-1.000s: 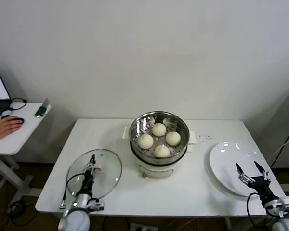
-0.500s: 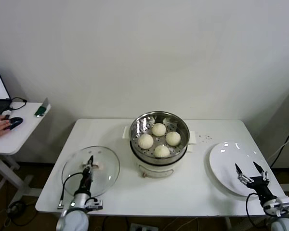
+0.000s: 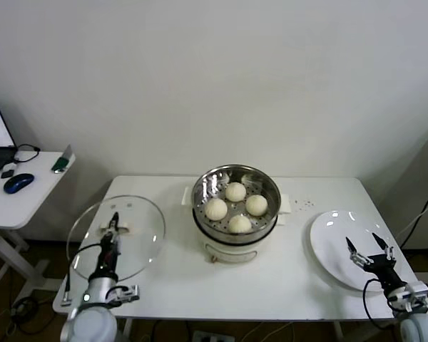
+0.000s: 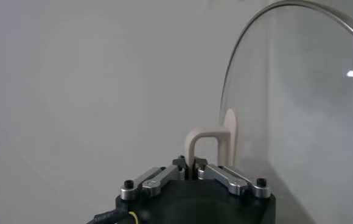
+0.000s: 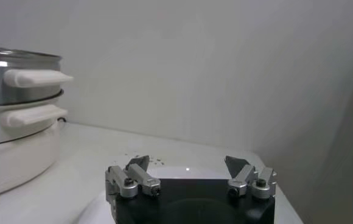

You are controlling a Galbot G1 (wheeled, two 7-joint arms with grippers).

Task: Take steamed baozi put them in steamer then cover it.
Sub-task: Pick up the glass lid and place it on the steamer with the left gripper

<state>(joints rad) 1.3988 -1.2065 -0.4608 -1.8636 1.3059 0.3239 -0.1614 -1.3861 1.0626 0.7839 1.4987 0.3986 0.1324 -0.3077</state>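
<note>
Lid since a second ago: glass lid [image 3: 116, 235] has come up off the table and swung out toward the table's left edge; it was lying flat nearer the pot before, now it's tilted up in the air.
Left gripper: left gripper [image 3: 110, 244] sits at the near left, fingers pinched tight on the lid's white handle [image 4: 212, 141] (wrist view shows the handle loop squeezed right between the tips, glass rim curving off beside it).
Right gripper: right gripper [image 3: 369, 251] hangs over the near edge of the white plate [image 3: 331, 239], fingers spread wide, holding nothing, looks parked.
Plate: bare, no buns left on it.
Steamer: steel steamer [image 3: 235, 214] in the middle of the table, well apart from both grippers.
Baozi: all four steamed baozi [image 3: 236, 207] already sit on the perforated tray inside.
Step in hand: I'd say covering, the only bit left.
How to do it well: carry the lid right, level it out before lowering, centre it over the rim, keep clear of the side handles, set it down gently, then let go.
Watch out: a handle-only grip could let the glass swing, so go slow.
</note>
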